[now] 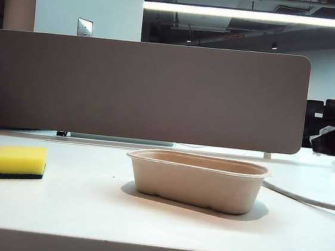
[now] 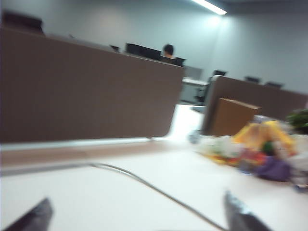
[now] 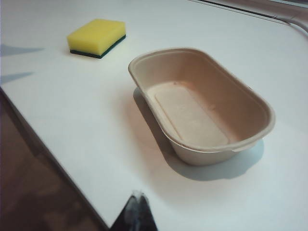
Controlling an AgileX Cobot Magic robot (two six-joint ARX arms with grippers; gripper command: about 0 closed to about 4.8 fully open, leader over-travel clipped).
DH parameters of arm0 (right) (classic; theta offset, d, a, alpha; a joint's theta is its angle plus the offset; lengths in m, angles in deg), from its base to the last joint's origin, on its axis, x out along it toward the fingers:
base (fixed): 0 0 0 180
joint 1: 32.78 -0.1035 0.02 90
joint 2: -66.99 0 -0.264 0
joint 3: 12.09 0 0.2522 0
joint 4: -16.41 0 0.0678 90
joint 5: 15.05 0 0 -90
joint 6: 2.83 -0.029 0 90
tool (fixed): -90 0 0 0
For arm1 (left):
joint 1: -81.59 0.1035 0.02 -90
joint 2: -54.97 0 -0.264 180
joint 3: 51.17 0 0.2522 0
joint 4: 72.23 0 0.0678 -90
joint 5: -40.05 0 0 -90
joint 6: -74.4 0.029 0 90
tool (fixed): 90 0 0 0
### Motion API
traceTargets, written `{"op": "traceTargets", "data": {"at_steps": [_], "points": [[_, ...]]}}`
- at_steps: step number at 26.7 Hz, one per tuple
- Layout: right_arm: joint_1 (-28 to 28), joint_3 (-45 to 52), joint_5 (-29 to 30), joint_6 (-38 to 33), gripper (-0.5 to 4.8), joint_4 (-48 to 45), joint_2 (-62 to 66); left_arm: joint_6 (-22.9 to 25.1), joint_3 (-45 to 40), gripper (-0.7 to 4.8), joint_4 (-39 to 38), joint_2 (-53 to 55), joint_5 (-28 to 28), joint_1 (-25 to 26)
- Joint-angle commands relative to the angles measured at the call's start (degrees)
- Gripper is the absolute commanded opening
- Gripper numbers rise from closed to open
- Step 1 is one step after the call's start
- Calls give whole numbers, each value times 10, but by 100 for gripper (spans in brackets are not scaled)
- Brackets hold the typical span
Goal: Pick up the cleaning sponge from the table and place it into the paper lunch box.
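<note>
The cleaning sponge [image 1: 17, 162] lies on the worktop [image 1: 86, 213], well apart from the empty paper lunch box [image 1: 198, 179]. Left gripper [image 2: 137, 216]: jaws apparently wide, holding nothing, though blurred. Right gripper [image 3: 137, 211]: jaws shut, holding nothing.

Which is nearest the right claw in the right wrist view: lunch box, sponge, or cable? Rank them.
From the right claw, at the table's near edge:
1. paper lunch box, empty, mid-table.
2. cleaning sponge, beyond the box, yellow side up.
3. cable, at the far table edge.
</note>
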Motion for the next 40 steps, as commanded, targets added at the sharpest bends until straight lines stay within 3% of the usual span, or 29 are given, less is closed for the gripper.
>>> {"op": "traceTargets", "data": {"at_steps": [1, 3, 6, 12, 15, 22, 29, 40], "points": [[-1, -1, -1, 0, -5, -10, 0, 71, 67, 479, -111, 90, 81, 1], [-1, -1, 0, 0, -5, -10, 0, 64, 95, 479, -136, 175, 96, 1], [-1, -1, -1, 0, -5, -10, 0, 0, 121, 479, -114, 339, 99, 1], [0, -1, 0, 0, -5, -10, 0, -8, 208, 479, -97, 596, 94, 1], [0, -1, 0, 0, -5, -10, 0, -25, 211, 479, -75, 618, 83, -3], [0, -1, -1, 0, -5, -10, 0, -37, 210, 479, -142, 619, 191, -3], [-1, -1, -1, 0, -5, -10, 0, -65, 210, 479, -95, 684, 183, -26], [-1, -1, -1, 0, -5, -10, 0, -44, 210, 479, -118, 783, 199, -58]]}}
